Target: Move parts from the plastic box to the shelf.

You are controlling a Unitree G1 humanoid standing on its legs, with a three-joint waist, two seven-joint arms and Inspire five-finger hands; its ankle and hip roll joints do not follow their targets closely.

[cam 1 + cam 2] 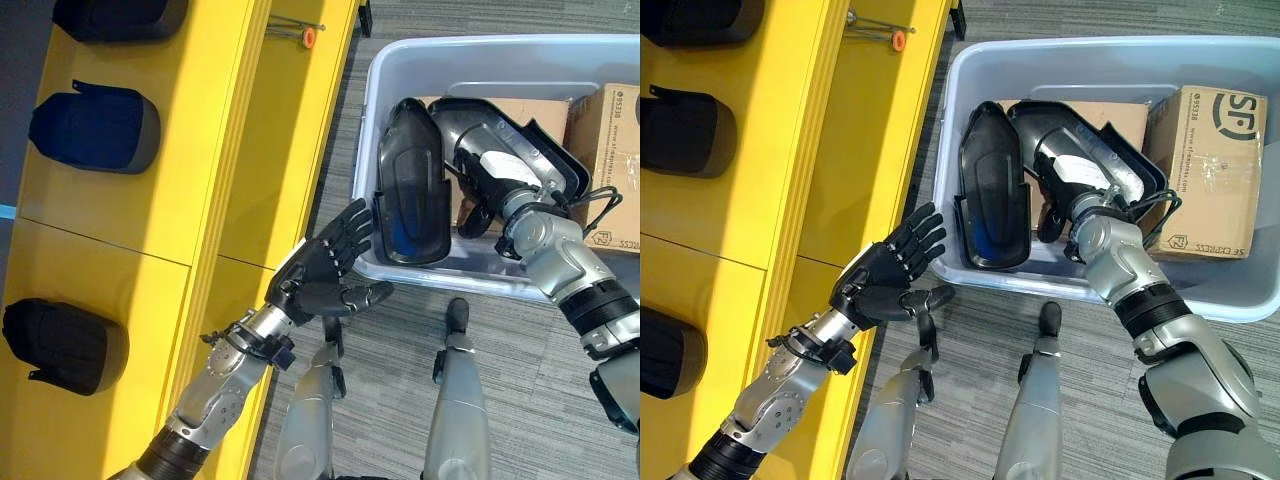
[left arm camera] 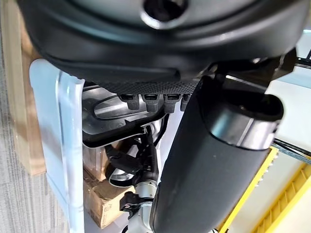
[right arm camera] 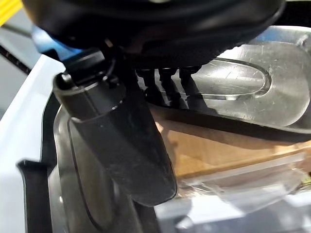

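Note:
The pale plastic box (image 1: 370,110) sits on the floor and holds two black shell-shaped parts. One part (image 1: 412,190) stands on edge against the box's near-left wall. The other part (image 1: 500,150) leans over cardboard behind it. My right hand (image 1: 1052,222) is down inside the box between the two parts, partly over the second one. The right wrist view has its thumb (image 3: 121,141) in front of that part's glossy inner face (image 3: 233,82). My left hand (image 1: 320,275) hovers open and holds nothing, just outside the box's near-left corner, beside the yellow shelf (image 1: 150,200).
Three dark parts lie on the shelf (image 1: 95,125), (image 1: 65,345), (image 1: 120,15). A thin rod with an orange tip (image 1: 300,35) lies at the shelf's far end. Cardboard boxes (image 1: 615,150) fill the box's right side. Grey carpet separates shelf and box.

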